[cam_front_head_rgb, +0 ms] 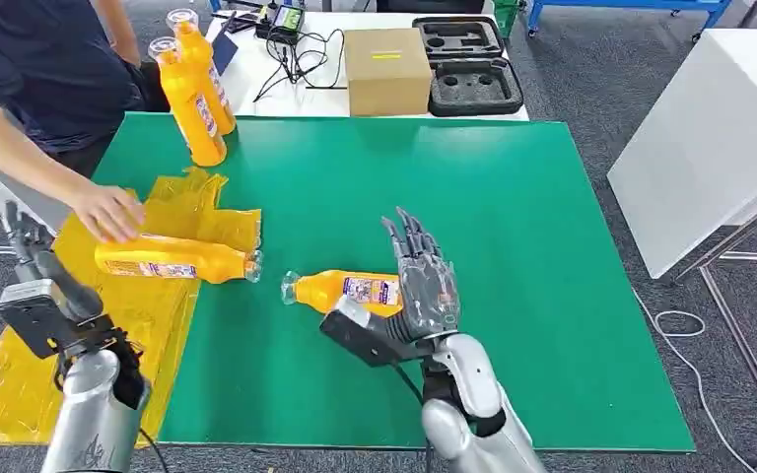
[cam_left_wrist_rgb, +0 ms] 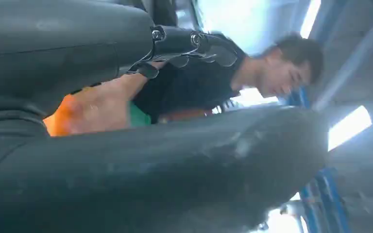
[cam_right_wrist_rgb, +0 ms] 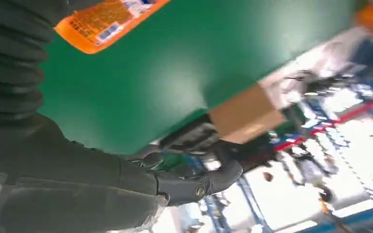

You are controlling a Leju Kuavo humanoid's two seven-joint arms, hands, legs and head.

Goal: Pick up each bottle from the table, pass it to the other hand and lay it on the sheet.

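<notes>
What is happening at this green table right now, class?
A humanoid robot's right hand is open beside an orange plastic bottle lying on the green table mat, not gripping it. Its left hand is raised by the crinkled yellow sheet, holding nothing. A person's hand rests on a second orange bottle lying on that sheet. Two more orange bottles stand upright at the mat's far corner.

The bottles (cam_front_head_rgb: pixel 347 290) are glossy orange plastic with paper-like labels. The yellow sheet (cam_front_head_rgb: pixel 148 315) is thin, crinkled, shiny film. The green mat (cam_front_head_rgb: pixel 513 246) looks matt and smooth. The box (cam_front_head_rgb: pixel 386 69) is plain brown cardboard. The arms (cam_front_head_rgb: pixel 473 394) are smooth silver metal.
</notes>
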